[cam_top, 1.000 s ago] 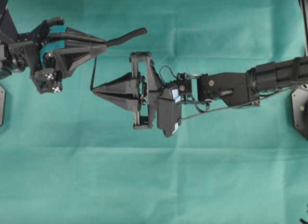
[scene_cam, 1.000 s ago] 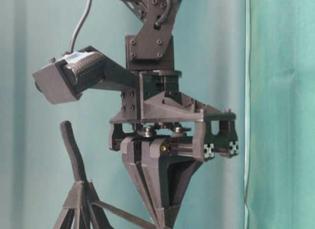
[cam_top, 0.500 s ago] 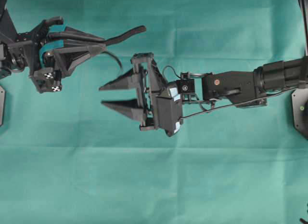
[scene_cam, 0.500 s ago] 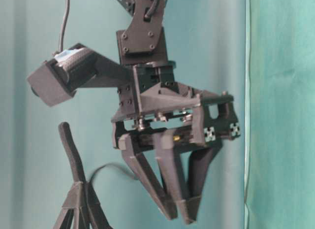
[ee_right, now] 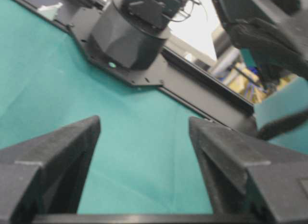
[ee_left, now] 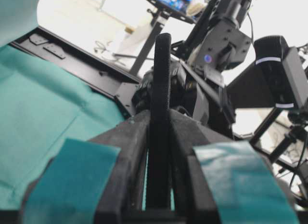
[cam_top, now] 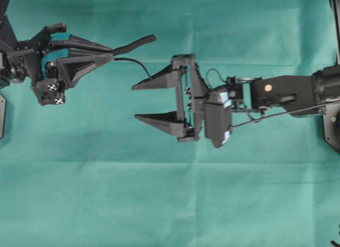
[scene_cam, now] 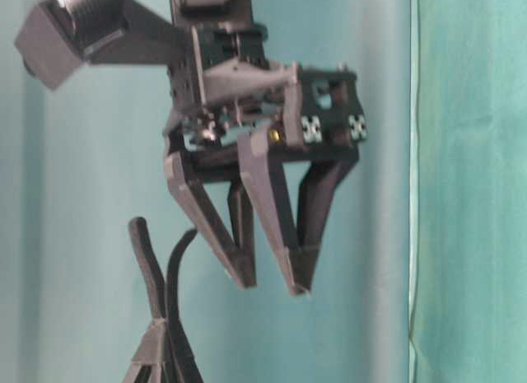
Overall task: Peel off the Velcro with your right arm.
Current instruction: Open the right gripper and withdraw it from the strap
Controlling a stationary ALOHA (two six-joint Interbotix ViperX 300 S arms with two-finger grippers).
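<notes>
Left gripper [cam_top: 103, 51] clamped on the Velcro [cam_top: 133, 44], teal-padded fingers [ee_left: 77, 176] pressed against both sides of the strap. Seen from the left wrist: strap standing straight up between the 2 fingers, free end well above the tips. Overhead: thick layer jutting past the fingertips toward upper right; thin second layer [cam_top: 134, 64] curling away below it in an arc toward the right gripper. Layers parted along most of the visible length, joined only at the left gripper's grip. Table-level view confirms 2 separate black strands [scene_cam: 169, 276] rising from the left gripper's tip, one thicker, one thinner and bowed.

Right gripper [cam_top: 135, 102] spread wide, 2 pointed wedge fingers [cam_top: 159, 81] well apart, nothing between them. Right wrist view: bare green cloth [ee_right: 144, 151] in the gap. End of the thin layer near the upper finger overhead; contact cannot be told. At table level, right gripper raised, fingertips pointing nearly level toward the left gripper, beside the strands.

Checkered tags [cam_top: 52, 87] visible on left gripper.
</notes>
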